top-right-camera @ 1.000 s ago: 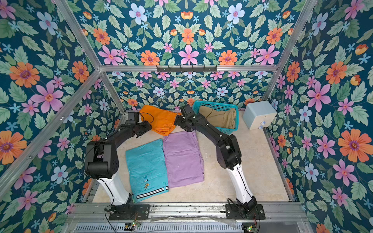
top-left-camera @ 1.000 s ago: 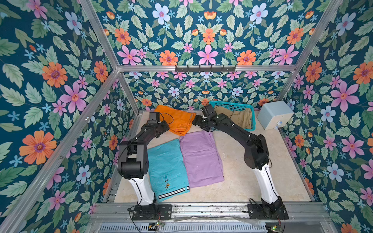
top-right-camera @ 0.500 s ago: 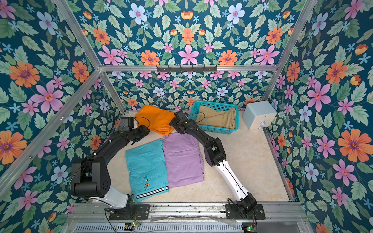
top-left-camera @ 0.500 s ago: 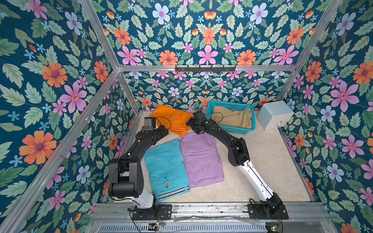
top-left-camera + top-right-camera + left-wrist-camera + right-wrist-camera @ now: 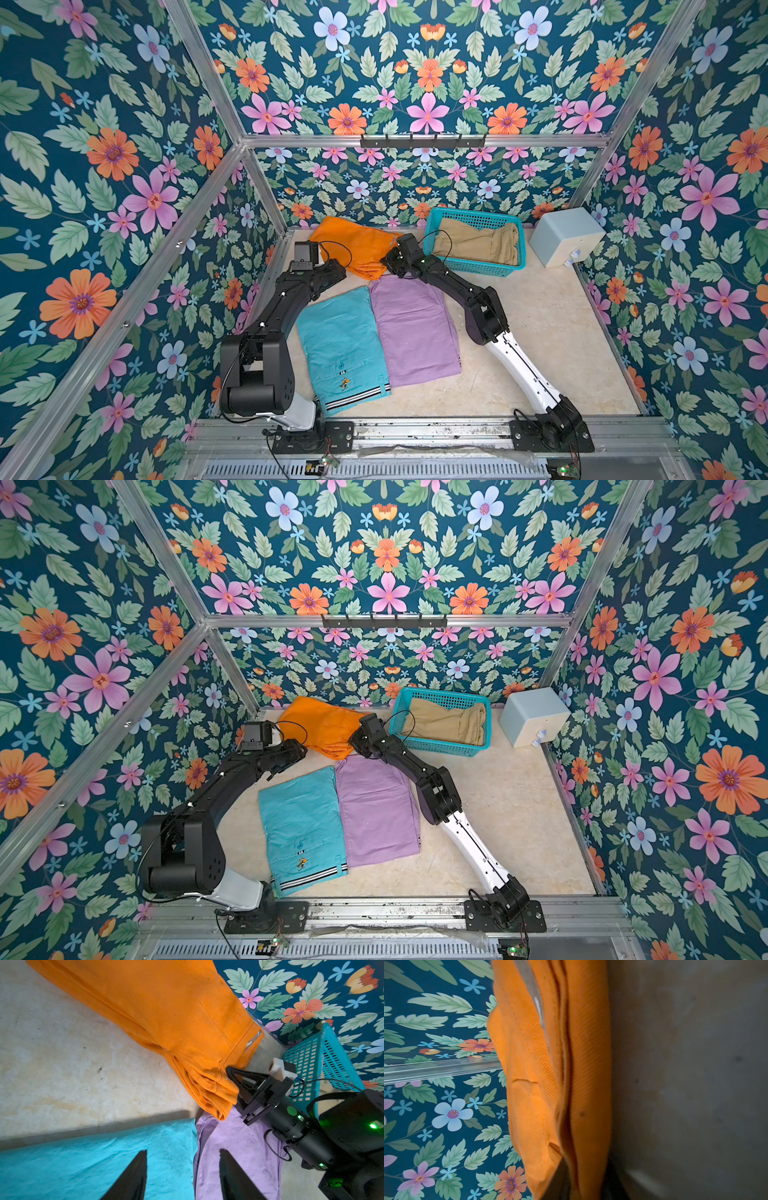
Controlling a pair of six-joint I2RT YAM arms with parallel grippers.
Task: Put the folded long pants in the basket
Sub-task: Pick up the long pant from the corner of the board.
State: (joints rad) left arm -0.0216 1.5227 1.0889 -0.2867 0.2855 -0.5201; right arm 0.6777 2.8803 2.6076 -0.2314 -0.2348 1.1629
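Note:
The orange folded long pants (image 5: 357, 245) lie at the back of the floor. My right gripper (image 5: 388, 262) is shut on their near corner, and the wrist view shows the orange cloth (image 5: 533, 1084) pinched between its fingers. From the left wrist view the clamp (image 5: 231, 1078) sits on the folded edge (image 5: 207, 1084). My left gripper (image 5: 182, 1150) is open, with nothing in it, over the seam between the turquoise pants (image 5: 340, 340) and the lilac pants (image 5: 415, 328). The teal basket (image 5: 478, 269) at the back right holds the tan pants (image 5: 478, 245).
A pale grey-blue box (image 5: 565, 235) stands right of the basket by the right wall. Flowered walls and aluminium frame rails (image 5: 266, 195) close the floor on three sides. Bare beige floor (image 5: 548, 340) lies right of the lilac pants.
My right gripper has shut on the corner of the orange pants. Both arms have shifted pose, and the left gripper stays open near the orange pants' left side.

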